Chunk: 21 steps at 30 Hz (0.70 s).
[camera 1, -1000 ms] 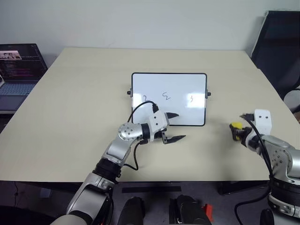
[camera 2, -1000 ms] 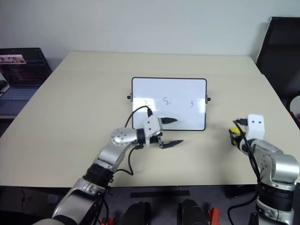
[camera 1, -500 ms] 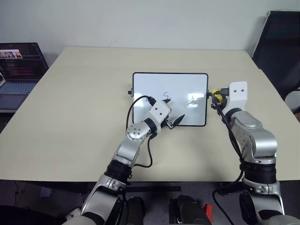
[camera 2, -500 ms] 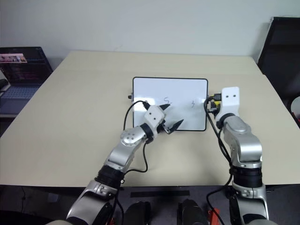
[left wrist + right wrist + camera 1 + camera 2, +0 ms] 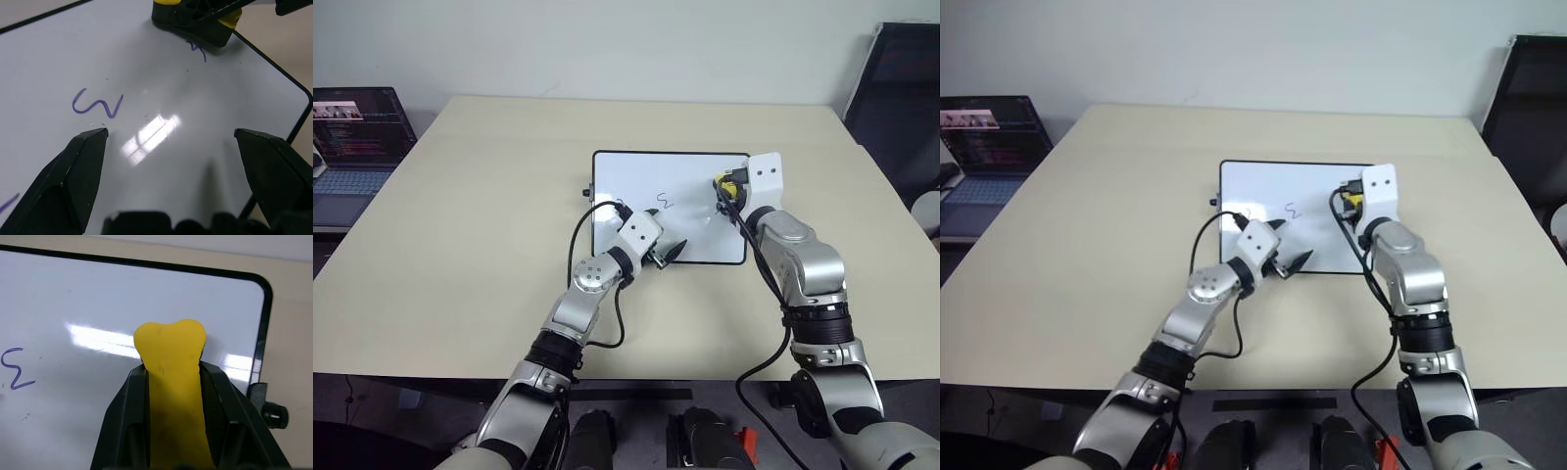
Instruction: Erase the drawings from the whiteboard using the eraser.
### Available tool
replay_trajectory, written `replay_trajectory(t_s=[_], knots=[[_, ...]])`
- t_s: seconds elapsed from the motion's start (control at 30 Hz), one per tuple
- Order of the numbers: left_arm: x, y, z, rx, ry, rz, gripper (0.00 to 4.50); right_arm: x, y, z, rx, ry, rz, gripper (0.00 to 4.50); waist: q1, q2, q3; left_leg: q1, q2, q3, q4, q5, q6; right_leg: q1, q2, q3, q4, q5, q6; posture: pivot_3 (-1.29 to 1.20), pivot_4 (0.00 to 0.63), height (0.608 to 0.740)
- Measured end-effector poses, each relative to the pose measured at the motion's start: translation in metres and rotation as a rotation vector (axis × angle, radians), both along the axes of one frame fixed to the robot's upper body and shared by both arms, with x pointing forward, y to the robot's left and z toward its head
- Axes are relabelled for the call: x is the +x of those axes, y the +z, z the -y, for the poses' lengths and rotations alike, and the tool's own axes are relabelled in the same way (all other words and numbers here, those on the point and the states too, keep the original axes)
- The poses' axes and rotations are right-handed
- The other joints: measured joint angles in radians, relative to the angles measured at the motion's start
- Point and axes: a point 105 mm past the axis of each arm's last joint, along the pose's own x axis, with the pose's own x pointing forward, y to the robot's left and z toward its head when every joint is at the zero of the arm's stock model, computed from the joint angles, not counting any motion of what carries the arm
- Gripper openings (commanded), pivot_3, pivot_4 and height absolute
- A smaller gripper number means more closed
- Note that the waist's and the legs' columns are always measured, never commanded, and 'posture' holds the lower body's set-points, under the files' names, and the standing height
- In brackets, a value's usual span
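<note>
The right gripper (image 5: 172, 382), clenched on the yellow eraser (image 5: 171, 362), sits over the whiteboard's (image 5: 636, 171) right end, almost on the nearest of the drawings (image 5: 198, 49). The left gripper (image 5: 171, 161) hangs spread and empty over the board's near edge.

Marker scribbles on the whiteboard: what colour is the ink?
Purple-blue. The middle scribble on the whiteboard shows it best in the left wrist view.
</note>
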Motion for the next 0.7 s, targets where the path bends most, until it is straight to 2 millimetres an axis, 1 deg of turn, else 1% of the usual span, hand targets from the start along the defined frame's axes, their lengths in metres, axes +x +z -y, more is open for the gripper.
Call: replay_trajectory(t_s=[0.13,0.23,0.37,0.57,0.6,0.7], knots=[[-0.001,0.005,0.001,-0.008,-0.003,0.017,4.5,-0.002,-0.005,-0.002,-0.051,0.013,-0.033,1.04,0.0,0.0,0.0,0.0,0.0,0.0,0.0,0.0,0.0,0.0,0.0,0.0,0.0,0.0,0.0,0.0,0.15,0.74],[-0.002,0.008,0.002,-0.011,-0.006,0.026,4.5,-0.01,-0.014,-0.001,-0.077,0.015,-0.068,1.04,0.001,0.0,0.0,0.0,0.0,0.0,0.0,0.0,0.0,0.001,0.0,0.0,0.0,0.0,0.0,0.0,0.15,0.74],[-0.005,0.005,0.0,-0.012,-0.001,0.018,4.5,-0.032,-0.035,0.005,-0.087,0.012,-0.135,1.04,0.002,0.0,-0.001,0.0,0.0,-0.001,0.001,0.0,0.0,0.001,0.0,-0.001,0.0,0.0,0.001,0.0,0.15,0.74],[-0.012,-0.001,-0.003,-0.019,0.01,-0.007,4.5,-0.069,-0.069,0.023,-0.096,-0.029,-0.268,1.04,0.003,-0.001,-0.001,0.002,0.0,-0.003,0.001,0.0,0.0,0.002,0.0,0.0,0.0,-0.002,0.004,0.0,0.15,0.74],[-0.013,-0.001,-0.003,-0.019,0.01,-0.008,4.5,-0.073,-0.073,0.026,-0.096,-0.039,-0.288,1.04,0.002,-0.001,-0.001,0.002,0.0,-0.003,0.002,0.0,0.0,0.002,0.0,0.0,0.0,-0.002,0.004,0.0,0.15,0.74],[-0.014,0.0,-0.004,-0.018,0.011,-0.007,4.5,-0.078,-0.076,0.033,-0.087,-0.063,-0.309,1.04,0.002,-0.001,-0.001,0.002,0.0,-0.003,0.002,0.0,0.0,0.002,0.0,0.001,0.0,-0.003,0.005,0.0,0.15,0.74]])
